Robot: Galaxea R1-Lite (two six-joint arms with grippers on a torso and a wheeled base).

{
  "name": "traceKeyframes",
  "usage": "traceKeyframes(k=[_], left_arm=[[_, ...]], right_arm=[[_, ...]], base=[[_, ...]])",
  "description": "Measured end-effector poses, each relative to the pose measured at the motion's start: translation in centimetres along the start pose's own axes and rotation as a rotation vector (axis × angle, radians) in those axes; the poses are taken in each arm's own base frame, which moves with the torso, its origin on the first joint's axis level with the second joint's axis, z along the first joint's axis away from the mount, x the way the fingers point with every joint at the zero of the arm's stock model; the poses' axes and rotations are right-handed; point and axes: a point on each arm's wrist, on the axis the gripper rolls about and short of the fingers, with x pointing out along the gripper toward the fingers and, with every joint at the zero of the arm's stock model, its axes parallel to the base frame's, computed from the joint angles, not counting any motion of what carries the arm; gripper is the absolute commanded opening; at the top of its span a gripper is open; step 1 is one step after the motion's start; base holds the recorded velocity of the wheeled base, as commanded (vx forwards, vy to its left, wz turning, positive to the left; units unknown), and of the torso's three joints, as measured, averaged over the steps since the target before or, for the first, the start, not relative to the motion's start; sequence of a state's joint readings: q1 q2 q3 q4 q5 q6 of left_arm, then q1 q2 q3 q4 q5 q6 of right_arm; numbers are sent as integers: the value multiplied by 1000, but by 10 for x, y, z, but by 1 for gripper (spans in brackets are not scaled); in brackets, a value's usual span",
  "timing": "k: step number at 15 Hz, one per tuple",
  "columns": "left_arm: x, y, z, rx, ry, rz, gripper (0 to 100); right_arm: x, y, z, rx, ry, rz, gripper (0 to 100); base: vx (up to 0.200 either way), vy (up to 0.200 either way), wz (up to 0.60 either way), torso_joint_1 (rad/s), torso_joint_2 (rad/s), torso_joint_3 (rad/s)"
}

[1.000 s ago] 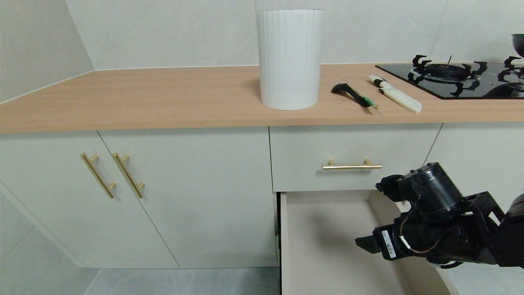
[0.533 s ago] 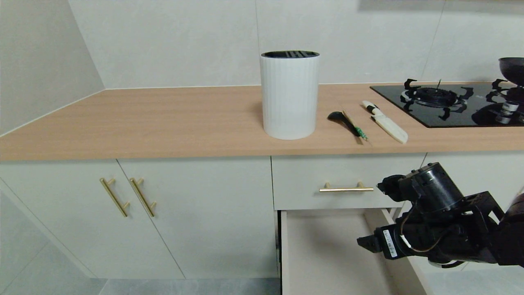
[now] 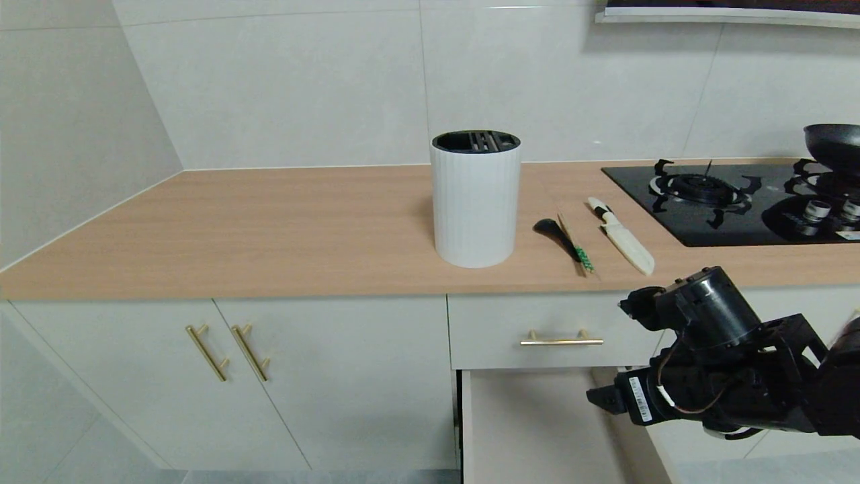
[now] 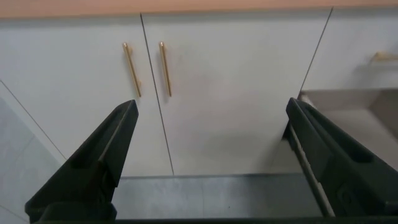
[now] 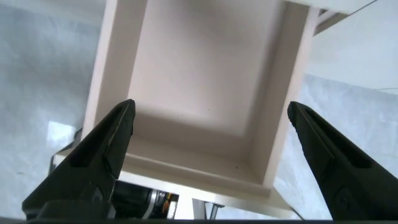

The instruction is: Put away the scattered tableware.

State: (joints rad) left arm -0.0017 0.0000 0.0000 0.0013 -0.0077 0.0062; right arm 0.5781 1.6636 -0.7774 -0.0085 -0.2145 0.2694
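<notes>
Three utensils: a black spoon (image 3: 549, 228), chopsticks (image 3: 580, 270) and a pale-bladed knife (image 3: 623, 236) lie side by side on the bench (image 3: 269, 228), just right of the holder (image 3: 476, 202) and well apart from both hands.
Holder: a white ribbed cylinder with a dark slotted top, upright on the bench near its front edge.
Drawer: the lower drawer (image 3: 531, 430) stands pulled out under the bench, directly below a closed drawer with a brass handle (image 3: 561, 341).
Right hand (image 5: 209, 106): released, fingers spread wide, above the open drawer — grasping nothing.
Left hand (image 4: 210, 102): released as well, fingers wide apart, low in front of the cabinet doors (image 4: 217, 93).
Hob: a black gas hob (image 3: 725, 202) sits at the bench's right end — a dark pan (image 3: 832, 142) on its far burner.
</notes>
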Motion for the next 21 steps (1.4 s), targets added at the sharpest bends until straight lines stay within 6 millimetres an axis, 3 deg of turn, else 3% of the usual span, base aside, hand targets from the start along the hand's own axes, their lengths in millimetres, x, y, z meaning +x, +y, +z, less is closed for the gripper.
traceKeyframes(k=[2, 4, 9, 11, 14, 21], left_arm=[[0, 0, 0, 0, 0, 0, 100], [0, 0, 0, 0, 0, 0, 100], [0, 0, 0, 0, 0, 0, 100], [0, 0, 0, 0, 0, 0, 100], [0, 0, 0, 0, 0, 0, 100], [0, 0, 0, 0, 0, 0, 100]], right_arm=[[-2, 0, 1, -7, -8, 2, 100], [-9, 1, 16, -31, -70, 2, 100], [-48, -6, 89, 20, -273, 8, 100], [-51, -11, 107, 47, -327, 7, 100], [-33, -11, 118, 67, -378, 6, 100], [34, -20, 127, 110, -400, -96, 100]], base=[[0, 0, 0, 44, -80, -51], [0, 0, 0, 0, 0, 0], [0, 0, 0, 0, 0, 0], [0, 0, 0, 0, 0, 0], [0, 0, 0, 0, 0, 0], [0, 0, 0, 0, 0, 0]])
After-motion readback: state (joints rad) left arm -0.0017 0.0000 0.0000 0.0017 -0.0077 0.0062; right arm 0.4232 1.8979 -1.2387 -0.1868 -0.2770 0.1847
